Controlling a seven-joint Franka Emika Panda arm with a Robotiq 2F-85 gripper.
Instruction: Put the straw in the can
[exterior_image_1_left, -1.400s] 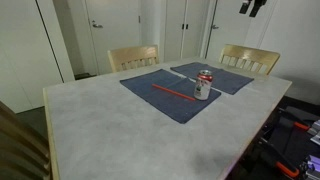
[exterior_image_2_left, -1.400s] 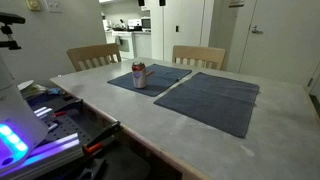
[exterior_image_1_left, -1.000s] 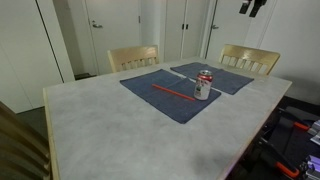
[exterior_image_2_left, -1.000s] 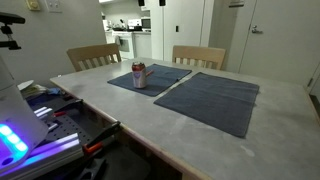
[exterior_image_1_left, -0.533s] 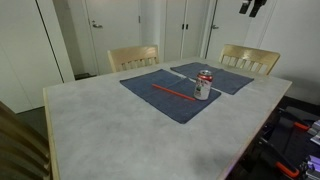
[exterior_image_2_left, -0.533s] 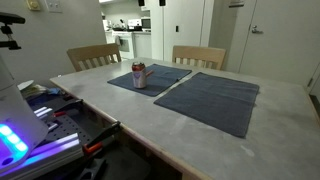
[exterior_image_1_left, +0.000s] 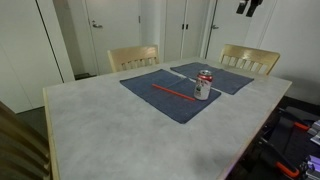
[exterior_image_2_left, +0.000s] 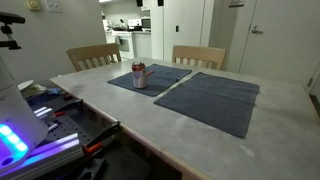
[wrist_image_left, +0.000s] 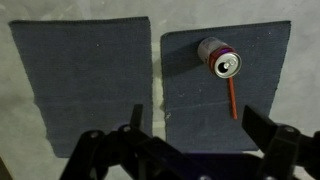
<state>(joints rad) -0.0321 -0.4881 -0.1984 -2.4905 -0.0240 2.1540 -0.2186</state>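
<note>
The can (exterior_image_1_left: 203, 85), silver with red markings, stands upright on a dark blue placemat (exterior_image_1_left: 160, 100). It also shows in the other exterior view (exterior_image_2_left: 139, 75) and from above in the wrist view (wrist_image_left: 220, 58). The red straw (exterior_image_1_left: 175, 93) lies flat on the same placemat, one end close beside the can; the wrist view shows the straw (wrist_image_left: 232, 100) too. My gripper (exterior_image_1_left: 249, 6) hangs high above the table at the frame's top edge, far from both. In the wrist view the gripper (wrist_image_left: 196, 115) is open and empty.
A second dark placemat (wrist_image_left: 85, 70) lies beside the first on the pale table (exterior_image_1_left: 110, 135). Two wooden chairs (exterior_image_1_left: 133, 57) (exterior_image_1_left: 250, 58) stand at the far side. Equipment and cables sit past the table's edge (exterior_image_2_left: 60, 115).
My gripper has shifted very slightly at the top edge of the exterior view. The can and the straw have not moved.
</note>
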